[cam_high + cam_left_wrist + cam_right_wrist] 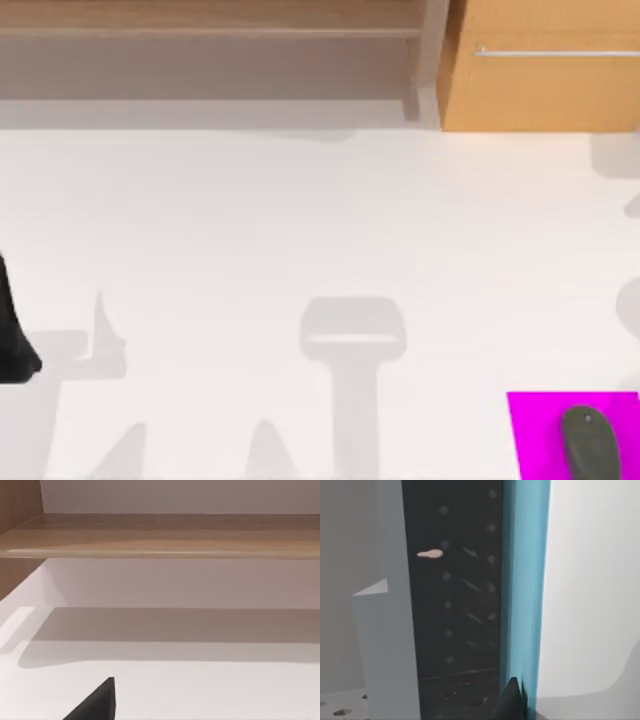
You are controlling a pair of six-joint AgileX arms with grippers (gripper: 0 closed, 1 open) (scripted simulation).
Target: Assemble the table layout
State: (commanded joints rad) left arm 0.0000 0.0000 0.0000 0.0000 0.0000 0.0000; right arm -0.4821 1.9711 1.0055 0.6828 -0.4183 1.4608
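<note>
We judge the tabletop [300,220] rigid, fixed and not for lifting; it spans the top view. On it we count 1 magenta mat [545,430] at the near right, bearing 1 dark mouse [590,440], judged light, hard, best gripped across its sides. 1 wooden shelf [200,30] and 1 drawer unit [540,70] stand behind. The left arm [12,330] sits at the left edge; we cannot tell how either arm's jaws stand.

The top view looks straight down on the white tabletop [300,220], with the wooden shelf [210,30] along its far edge. The left wrist view sits low, facing that same shelf [160,535]. The right wrist view presses close against a dark, blue-edged panel [455,605].
</note>
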